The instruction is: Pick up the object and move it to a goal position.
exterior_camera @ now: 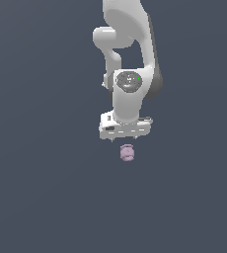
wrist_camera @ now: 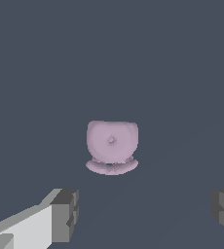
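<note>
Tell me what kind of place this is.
Most likely a bare simulated test scene, not a real room. A flat, featureless grey-blue surface fills both views, and the only things on show are the white arm's gripper, jaws apart, and one small pink-lilac object.

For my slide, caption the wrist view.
Wrist view: open fingers flank a small pink-lilac object lying untouched on the dark surface.

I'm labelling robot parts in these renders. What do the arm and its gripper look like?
The arm is glossy white with rounded segments and dark grey bands at the joints. A dark round cap bears small coloured dots. The gripper has a white boxy body and blocky grey fingers. No cables show.
</note>
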Robot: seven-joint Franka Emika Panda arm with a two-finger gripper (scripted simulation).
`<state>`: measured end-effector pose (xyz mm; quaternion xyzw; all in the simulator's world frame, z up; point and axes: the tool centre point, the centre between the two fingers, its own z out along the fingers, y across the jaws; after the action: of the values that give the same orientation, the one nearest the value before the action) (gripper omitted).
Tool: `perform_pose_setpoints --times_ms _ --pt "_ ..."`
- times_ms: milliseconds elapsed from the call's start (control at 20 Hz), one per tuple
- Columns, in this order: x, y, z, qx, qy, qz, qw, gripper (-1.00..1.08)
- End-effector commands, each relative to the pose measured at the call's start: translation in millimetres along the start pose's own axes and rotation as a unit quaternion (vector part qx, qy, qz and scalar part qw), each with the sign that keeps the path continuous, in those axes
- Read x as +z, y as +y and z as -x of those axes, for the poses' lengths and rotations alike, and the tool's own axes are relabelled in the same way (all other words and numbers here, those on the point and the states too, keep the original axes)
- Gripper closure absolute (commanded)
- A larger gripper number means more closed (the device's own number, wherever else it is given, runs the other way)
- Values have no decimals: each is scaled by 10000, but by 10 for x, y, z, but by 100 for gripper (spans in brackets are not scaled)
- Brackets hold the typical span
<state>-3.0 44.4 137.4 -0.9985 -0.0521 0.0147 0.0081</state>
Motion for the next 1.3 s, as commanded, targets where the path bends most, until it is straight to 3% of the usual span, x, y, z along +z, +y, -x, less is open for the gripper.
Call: perform_pose_setpoints --times_ms 0,450,800,1250 --pt "142 -58 -53 62 38 27 10000 -92" --pt "465 -189 -163 206 141 84 9997 -92" --pt "531 -193 -159 200 132 82 9997 -92" --pt "938 -188 -167 208 142 85 9996 -92"
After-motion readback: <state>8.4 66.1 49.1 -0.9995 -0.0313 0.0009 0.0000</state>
